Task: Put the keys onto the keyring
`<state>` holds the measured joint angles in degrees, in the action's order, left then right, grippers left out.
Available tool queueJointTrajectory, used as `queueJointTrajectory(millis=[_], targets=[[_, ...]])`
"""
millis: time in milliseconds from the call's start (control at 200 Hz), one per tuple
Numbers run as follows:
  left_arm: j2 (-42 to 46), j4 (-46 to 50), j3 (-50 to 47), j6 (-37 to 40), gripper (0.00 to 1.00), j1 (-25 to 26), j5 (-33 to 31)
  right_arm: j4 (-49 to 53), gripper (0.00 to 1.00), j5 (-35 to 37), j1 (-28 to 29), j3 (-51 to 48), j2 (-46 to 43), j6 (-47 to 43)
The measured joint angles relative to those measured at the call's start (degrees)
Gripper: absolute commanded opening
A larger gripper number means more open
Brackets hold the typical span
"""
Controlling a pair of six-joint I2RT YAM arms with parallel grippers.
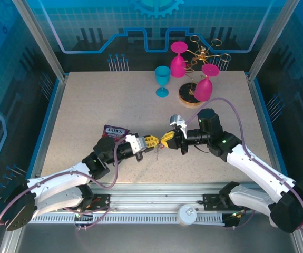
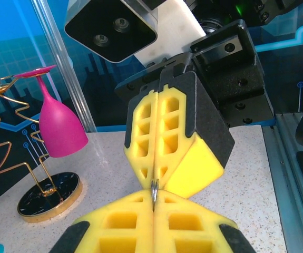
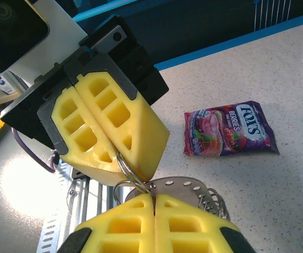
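My two grippers meet tip to tip above the table's front middle, left gripper [image 1: 152, 140] and right gripper [image 1: 166, 140]. In the left wrist view my left gripper [image 2: 154, 204] is shut on the thin edge of a silver wire ring [image 2: 154, 191]. In the right wrist view that wire ring [image 3: 127, 166] runs from the left fingers [image 3: 109, 132] into the seam of my right gripper [image 3: 154, 199], which is shut on it. The keyring's grey loop [image 3: 193, 185] with more small wire rings [image 3: 218, 203] hangs just beyond. The keys are hidden.
A purple snack packet [image 1: 114, 130] lies on the table by the left arm's wrist. At the back stand a teal goblet [image 1: 162, 80] and a gold wire rack [image 1: 199, 63] on a round base, holding pink glasses [image 1: 204, 87].
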<state>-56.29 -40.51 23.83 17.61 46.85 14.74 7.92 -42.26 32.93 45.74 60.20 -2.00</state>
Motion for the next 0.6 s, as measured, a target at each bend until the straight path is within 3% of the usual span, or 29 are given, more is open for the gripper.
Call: queueJointTrajectory(millis=[210,275,355,485,600], targets=[[-2.58,-6.08,-0.26,-5.18,0.00,-0.17,0.59,-0.90,0.00,-2.62,0.07,1.25,3.50,1.22],[-3.76,-8.74,-0.26,-6.88,0.00,-0.35,0.72,-0.42,0.08,-3.32,0.13,2.43,4.90,1.20],[-4.74,-10.93,-0.28,-8.02,0.00,-0.63,0.74,0.09,0.25,-2.73,0.04,3.06,4.92,1.46],[-5.16,-13.16,-0.28,-8.48,0.00,-0.39,1.20,0.02,0.36,0.20,-0.13,2.62,2.43,1.57],[-5.31,-13.18,-0.31,-8.13,0.00,-0.17,1.18,-1.14,0.37,3.13,-0.28,0.09,-2.93,-0.42]])
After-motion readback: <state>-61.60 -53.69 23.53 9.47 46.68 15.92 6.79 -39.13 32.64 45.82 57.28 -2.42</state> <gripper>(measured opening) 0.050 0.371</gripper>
